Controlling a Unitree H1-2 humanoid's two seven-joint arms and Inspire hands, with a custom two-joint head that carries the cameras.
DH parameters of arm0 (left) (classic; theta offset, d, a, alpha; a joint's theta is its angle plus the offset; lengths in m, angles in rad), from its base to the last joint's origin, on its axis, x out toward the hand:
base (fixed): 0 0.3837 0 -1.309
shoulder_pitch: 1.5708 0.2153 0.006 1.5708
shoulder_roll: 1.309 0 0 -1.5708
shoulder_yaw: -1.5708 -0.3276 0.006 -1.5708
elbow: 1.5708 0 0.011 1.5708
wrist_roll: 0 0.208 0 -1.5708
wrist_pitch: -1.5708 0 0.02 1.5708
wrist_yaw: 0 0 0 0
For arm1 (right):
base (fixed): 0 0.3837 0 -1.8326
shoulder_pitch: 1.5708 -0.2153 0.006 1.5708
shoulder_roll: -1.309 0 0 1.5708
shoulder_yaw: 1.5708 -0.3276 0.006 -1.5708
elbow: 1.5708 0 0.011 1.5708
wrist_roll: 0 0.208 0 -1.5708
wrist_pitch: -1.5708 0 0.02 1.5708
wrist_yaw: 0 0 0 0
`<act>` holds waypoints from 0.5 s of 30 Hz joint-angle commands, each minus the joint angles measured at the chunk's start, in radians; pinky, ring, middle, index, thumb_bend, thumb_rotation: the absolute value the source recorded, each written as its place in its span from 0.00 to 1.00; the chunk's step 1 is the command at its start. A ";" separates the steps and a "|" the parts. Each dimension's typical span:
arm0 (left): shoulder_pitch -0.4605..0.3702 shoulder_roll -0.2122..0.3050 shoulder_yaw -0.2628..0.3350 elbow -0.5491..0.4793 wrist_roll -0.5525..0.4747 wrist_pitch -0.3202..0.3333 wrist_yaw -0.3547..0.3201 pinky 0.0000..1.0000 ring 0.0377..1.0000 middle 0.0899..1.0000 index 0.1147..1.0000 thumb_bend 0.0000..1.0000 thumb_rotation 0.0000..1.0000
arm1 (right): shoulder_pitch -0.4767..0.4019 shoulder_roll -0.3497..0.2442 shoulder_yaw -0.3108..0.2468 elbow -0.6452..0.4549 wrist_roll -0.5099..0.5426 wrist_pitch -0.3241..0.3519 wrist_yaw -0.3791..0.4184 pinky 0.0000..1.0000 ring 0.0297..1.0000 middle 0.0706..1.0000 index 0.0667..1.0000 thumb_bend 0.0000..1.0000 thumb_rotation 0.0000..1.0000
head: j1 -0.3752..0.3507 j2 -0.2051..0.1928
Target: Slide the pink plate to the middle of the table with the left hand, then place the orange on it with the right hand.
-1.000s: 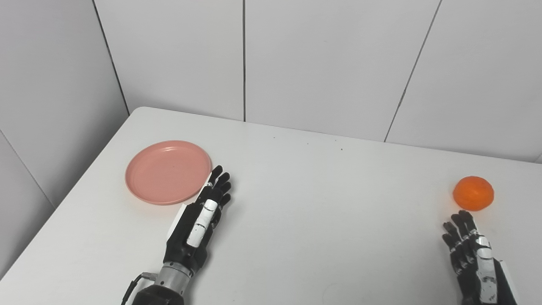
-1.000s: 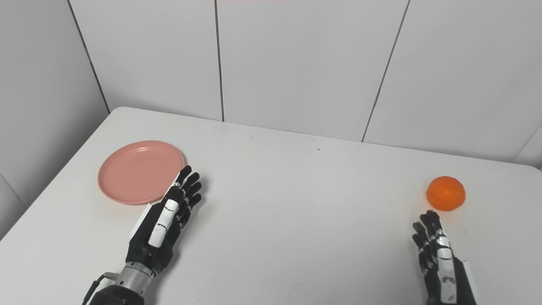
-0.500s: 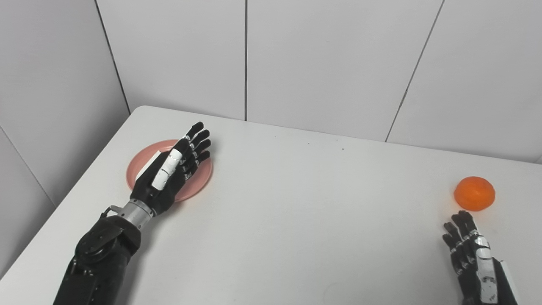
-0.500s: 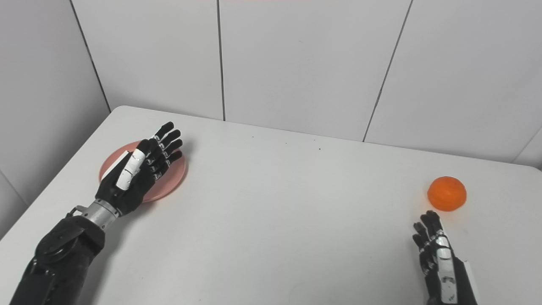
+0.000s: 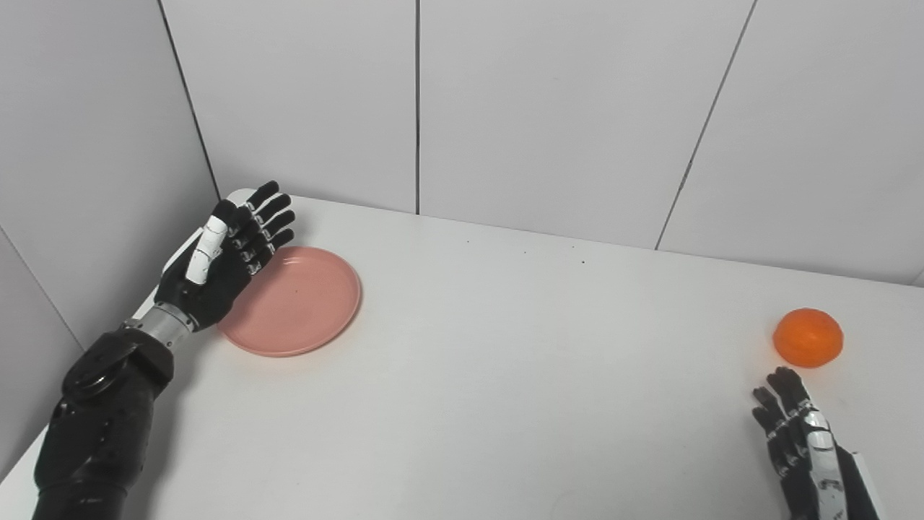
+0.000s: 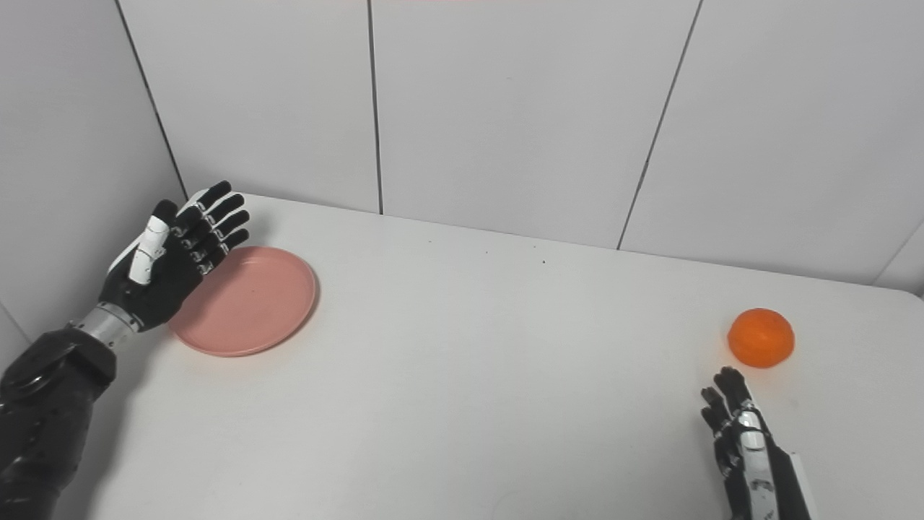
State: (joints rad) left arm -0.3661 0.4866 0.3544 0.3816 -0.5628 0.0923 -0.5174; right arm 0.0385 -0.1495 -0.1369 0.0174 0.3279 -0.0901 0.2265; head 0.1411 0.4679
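A white table fills the lower part of the view, its rounded far corner at about ten o'clock. Behind it, from nine round to three o'clock, stand pale grey wall panels split by thin dark vertical seams.

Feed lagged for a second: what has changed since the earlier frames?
The left hand swung from the plate's near right side, over it, to its far left edge, fingers open. It holds nothing. Plate, orange and right hand stayed put.

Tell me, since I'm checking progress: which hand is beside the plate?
The left hand, open at the pink plate's far-left rim. The right hand waits open near the orange.
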 commanded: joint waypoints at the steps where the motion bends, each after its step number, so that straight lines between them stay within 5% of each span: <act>1: -0.055 0.033 0.034 0.031 -0.018 -0.065 -0.005 0.97 0.97 0.97 0.96 0.92 0.72 | 0.082 0.028 0.012 0.132 0.003 -0.017 0.017 0.97 0.94 0.95 0.93 0.71 0.89 | 0.001 0.000; 7: -0.068 0.054 0.102 0.082 -0.054 -0.053 -0.017 0.97 0.92 0.93 0.97 0.99 0.64 | 0.081 0.026 0.015 0.126 0.002 -0.006 0.017 0.97 0.95 0.96 0.94 0.70 0.91 | 0.004 -0.001; 15: -0.058 0.074 0.120 0.067 -0.021 -0.042 0.035 0.90 0.90 0.95 0.96 1.00 0.63 | 0.081 0.024 0.016 0.129 -0.002 -0.009 0.018 0.98 0.95 0.96 0.93 0.69 0.92 | 0.005 -0.003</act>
State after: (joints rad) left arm -0.3803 0.5137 0.4670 0.4681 -0.5828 0.0726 -0.4798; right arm 0.0391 -0.1515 -0.1357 0.0175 0.3237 -0.0900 0.2269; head 0.1442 0.4648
